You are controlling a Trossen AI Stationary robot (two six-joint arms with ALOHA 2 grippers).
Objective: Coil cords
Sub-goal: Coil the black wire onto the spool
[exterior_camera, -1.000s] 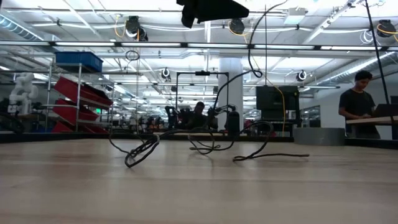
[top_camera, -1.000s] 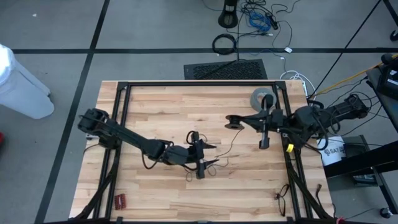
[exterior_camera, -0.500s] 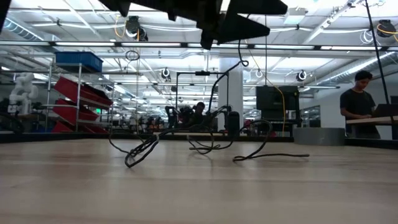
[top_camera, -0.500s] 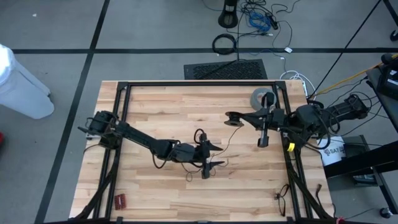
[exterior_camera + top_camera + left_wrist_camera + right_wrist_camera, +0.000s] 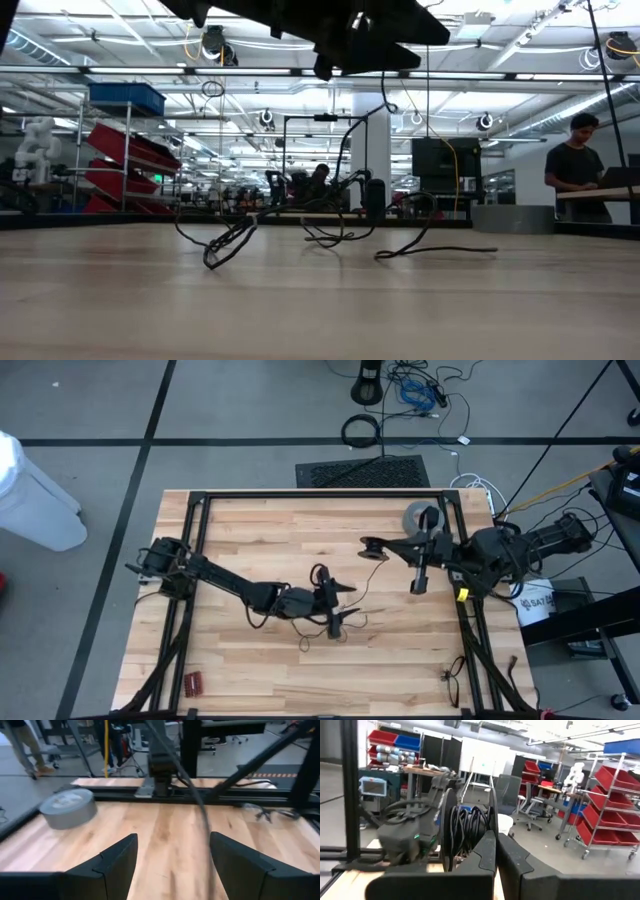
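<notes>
The dark left gripper (image 5: 337,609), fingers spread wide, travelled rightward across the pale wooden table (image 5: 250,525), and the thin black wire (image 5: 368,592) near it shifted slightly.

Bare surface (image 5: 240,535) lies open toward 10 o'clock; the loose wire (image 5: 362,598) sprawls across the centre, and the grey tape roll (image 5: 419,516) blocks the 1 o'clock corner
</notes>
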